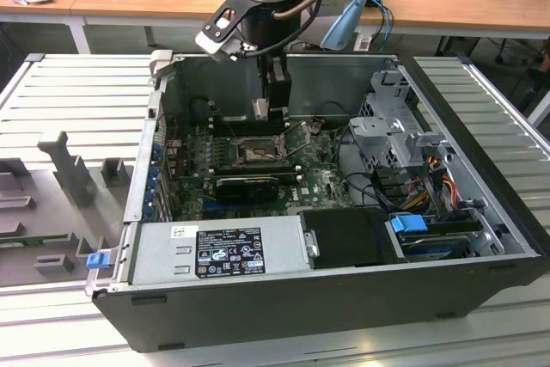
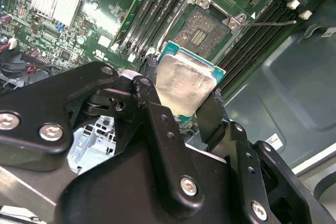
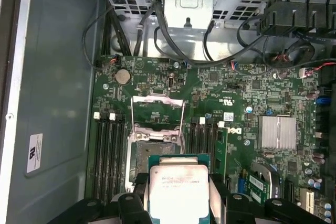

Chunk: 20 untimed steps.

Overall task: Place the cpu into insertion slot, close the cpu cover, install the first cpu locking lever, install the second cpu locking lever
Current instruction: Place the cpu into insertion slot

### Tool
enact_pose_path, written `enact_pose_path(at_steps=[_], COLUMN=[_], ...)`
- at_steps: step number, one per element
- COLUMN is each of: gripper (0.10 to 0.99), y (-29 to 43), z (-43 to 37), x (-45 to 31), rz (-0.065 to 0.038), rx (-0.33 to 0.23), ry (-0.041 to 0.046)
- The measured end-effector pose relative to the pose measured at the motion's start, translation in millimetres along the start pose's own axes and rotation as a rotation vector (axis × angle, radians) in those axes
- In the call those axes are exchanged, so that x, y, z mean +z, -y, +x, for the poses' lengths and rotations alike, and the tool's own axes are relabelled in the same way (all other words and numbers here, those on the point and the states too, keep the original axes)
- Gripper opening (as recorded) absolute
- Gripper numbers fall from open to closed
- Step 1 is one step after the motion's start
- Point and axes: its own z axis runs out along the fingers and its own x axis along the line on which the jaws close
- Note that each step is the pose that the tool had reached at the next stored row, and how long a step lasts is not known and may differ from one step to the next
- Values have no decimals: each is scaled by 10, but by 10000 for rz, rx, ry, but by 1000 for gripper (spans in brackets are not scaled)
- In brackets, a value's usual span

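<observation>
Two black fingers (image 2: 210,116) of the gripper (image 2: 183,88) pinch the cpu (image 2: 189,80) by its opposite edges and hold it in the air, just above the insertion slot (image 2: 207,27) and a little to one side of it. The slot lies bare, and the cpu cover (image 3: 157,99) stands lifted at one edge of the slot. I judge the chip is light, stiff and thin. Its smooth metal top can slip and its underside is delicate, so holding it by the edges, kept flat, seems correct.

Even bright light; glare on cpu (image 2: 184,85).
</observation>
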Motion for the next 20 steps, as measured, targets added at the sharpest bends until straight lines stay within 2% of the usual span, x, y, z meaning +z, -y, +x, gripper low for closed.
enact_pose_path(at_steps=[4,8,12,16,20], gripper=[541,541,541,541,541], y=[5,13,20,42,51], z=[0,-1,-2,1,11], x=[71,159,213,404,517], rz=[-3,-11,-11,-11,-11], rx=[148,668,682,682,682], ry=[14,56,58,58,58])
